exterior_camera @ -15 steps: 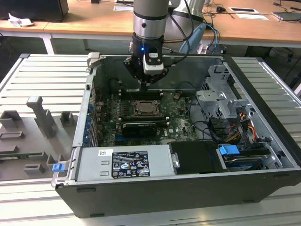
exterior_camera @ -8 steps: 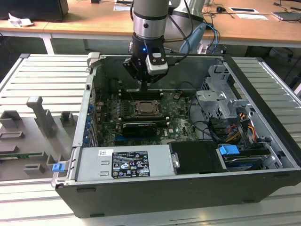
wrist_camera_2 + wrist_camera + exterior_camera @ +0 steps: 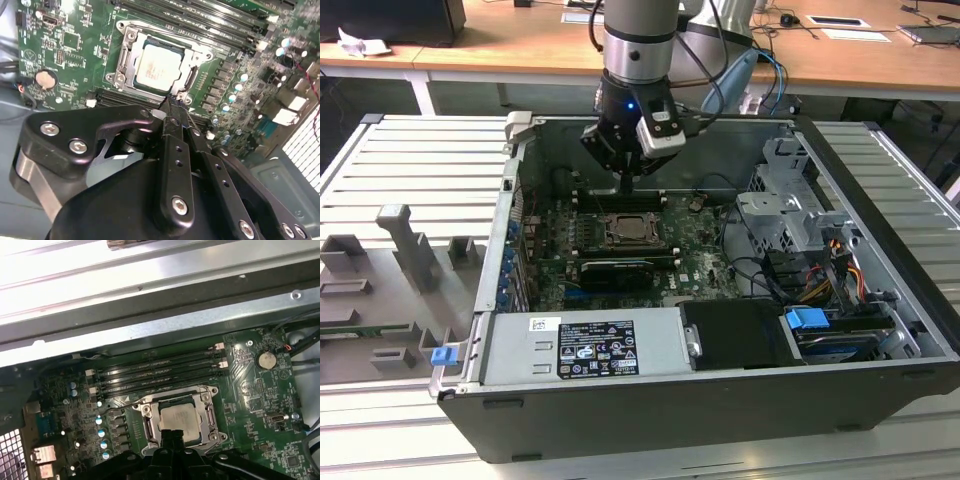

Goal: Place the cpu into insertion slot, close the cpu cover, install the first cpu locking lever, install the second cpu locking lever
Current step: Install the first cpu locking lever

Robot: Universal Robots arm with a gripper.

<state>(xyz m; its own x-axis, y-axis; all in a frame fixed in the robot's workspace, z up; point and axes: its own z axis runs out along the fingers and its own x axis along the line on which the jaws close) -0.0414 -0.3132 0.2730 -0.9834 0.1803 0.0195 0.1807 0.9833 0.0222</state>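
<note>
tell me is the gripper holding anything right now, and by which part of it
Nothing is held. The gripper is shut and empty, its tips by the edge of the cpu cover, with the cpu seated underneath.

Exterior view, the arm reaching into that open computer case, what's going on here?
The gripper, shut and holding nothing, hangs at the edge of the insertion slot. The cpu already sits in it, with the cpu cover lying flat around it. Whether the cover is locked down is unclear.
</note>
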